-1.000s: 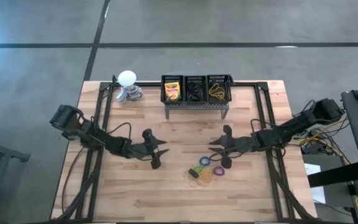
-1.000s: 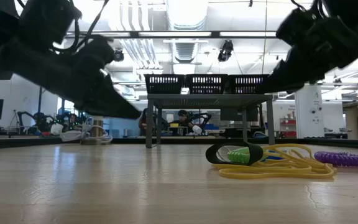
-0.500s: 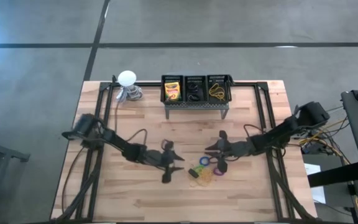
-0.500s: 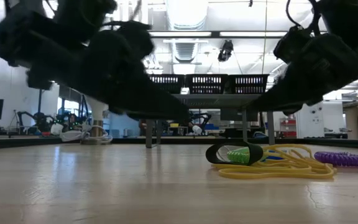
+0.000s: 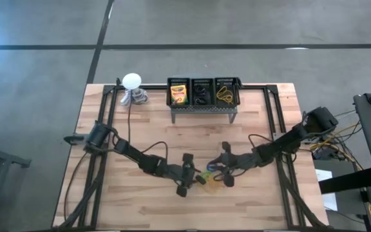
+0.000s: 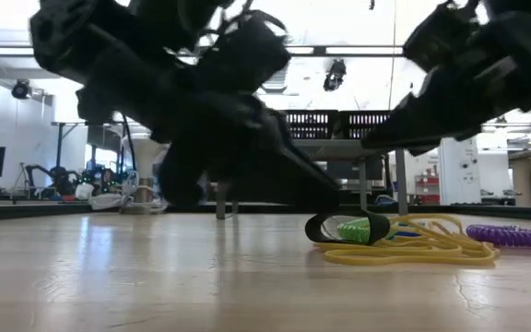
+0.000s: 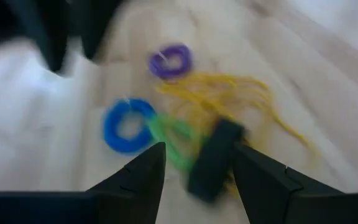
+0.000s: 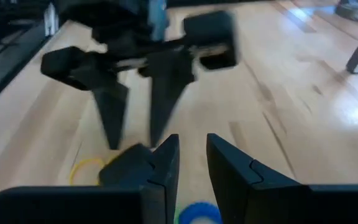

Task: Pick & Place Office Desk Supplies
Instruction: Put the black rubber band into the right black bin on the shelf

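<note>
Atop the rack [image 5: 203, 107], three bins hold a crayon box [image 5: 179, 94], dark rings [image 5: 201, 93], yellow bands [image 5: 225, 94].

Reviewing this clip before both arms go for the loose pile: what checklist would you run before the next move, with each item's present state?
1. Left gripper open over the pile: ok.
2. Right gripper open: not ok, mostly shut.
3. Black ring ahead of the left fingers: ok.
4. Grippers clear of each other: not ok, they face close across the pile.
5. Yellow rubber bands free of the rings: not ok, tangled around them.
6. Tray has room: cannot tell.
</note>
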### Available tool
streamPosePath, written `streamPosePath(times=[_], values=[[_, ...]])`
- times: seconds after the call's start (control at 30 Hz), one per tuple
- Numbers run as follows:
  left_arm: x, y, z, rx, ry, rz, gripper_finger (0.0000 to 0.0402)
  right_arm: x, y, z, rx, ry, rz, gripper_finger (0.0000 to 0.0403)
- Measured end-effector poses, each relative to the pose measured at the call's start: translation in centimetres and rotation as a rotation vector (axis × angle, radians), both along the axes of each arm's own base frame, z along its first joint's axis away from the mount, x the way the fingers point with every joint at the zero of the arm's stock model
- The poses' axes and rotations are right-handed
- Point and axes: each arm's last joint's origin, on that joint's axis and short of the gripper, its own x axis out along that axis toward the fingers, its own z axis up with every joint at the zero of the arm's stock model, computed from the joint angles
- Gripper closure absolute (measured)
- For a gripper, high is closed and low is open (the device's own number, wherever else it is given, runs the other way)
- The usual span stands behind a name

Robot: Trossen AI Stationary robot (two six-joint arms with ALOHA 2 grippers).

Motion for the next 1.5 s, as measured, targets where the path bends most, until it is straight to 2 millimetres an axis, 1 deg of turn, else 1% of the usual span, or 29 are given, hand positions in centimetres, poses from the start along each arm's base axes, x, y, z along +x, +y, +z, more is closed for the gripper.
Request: streamPosePath(times=[0.17, 0.43, 0.53, 0.7, 0.8, 0.9, 0.97, 1.03, 1.07, 1.13, 1.2, 1.37, 1.43, 1.5], values=[[0.5, -0.1, -0.2, 0.008, 0.005, 0.010, 0.0221, -0.9, 0.7, 0.2, -0.002, 0.000, 0.034, 0.0330], [0.2, 0.1, -1.1, 0.000, 0.072, 0.026, 0.0272, -1.2, 1.2, 0.3, 0.002, -0.006, 0.049, 0.0328], [0.0, 0.0, -1.2, -0.009, 0.092, 0.026, 0.0273, -1.2, 1.2, 0.3, 0.003, -0.005, 0.048, 0.0332], [0.0, 0.0, -1.3, -0.042, 0.104, 0.046, 0.0261, -1.2, 1.2, 0.3, 0.004, -0.004, 0.048, 0.0335], [0.0, 0.1, -1.3, -0.069, 0.108, 0.066, 0.0264, -1.2, 1.2, 0.2, 0.010, -0.002, 0.045, 0.0332], [0.0, 0.1, -1.3, -0.081, 0.111, 0.073, 0.0293, -1.2, 1.2, 0.2, 0.013, -0.001, 0.044, 0.0330], [0.0, 0.1, -1.3, -0.078, 0.115, 0.072, 0.0330, -1.2, 1.2, 0.2, 0.014, 0.000, 0.044, 0.0331], [-0.1, 0.0, -1.4, -0.079, 0.122, 0.069, 0.0376, -1.2, 1.2, 0.2, 0.017, 0.000, 0.042, 0.0333], [-0.1, 0.0, -1.3, -0.083, 0.123, 0.072, 0.0386, -1.2, 1.2, 0.2, 0.017, 0.000, 0.042, 0.0334], [-0.3, 0.1, -0.7, -0.093, 0.137, 0.084, 0.0389, -1.2, 1.2, 0.2, 0.018, 0.001, 0.042, 0.0337], [-0.5, 0.1, 0.6, -0.105, 0.133, 0.099, 0.0389, -1.2, 1.2, 0.2, 0.018, -0.001, 0.042, 0.0337], [-1.3, 0.3, 4.7, -0.108, 0.059, 0.192, 0.0394, -1.1, 1.2, 0.4, 0.006, -0.026, 0.049, 0.0332], [-1.6, 0.4, 5.7, -0.114, -0.001, 0.238, 0.0395, -1.0, 1.2, 0.8, 0.010, -0.061, 0.039, 0.0330], [-2.0, 0.5, 6.1, -0.112, -0.059, 0.275, 0.0395, -0.9, 1.2, 0.9, 0.016, -0.079, -0.002, 0.0326]])
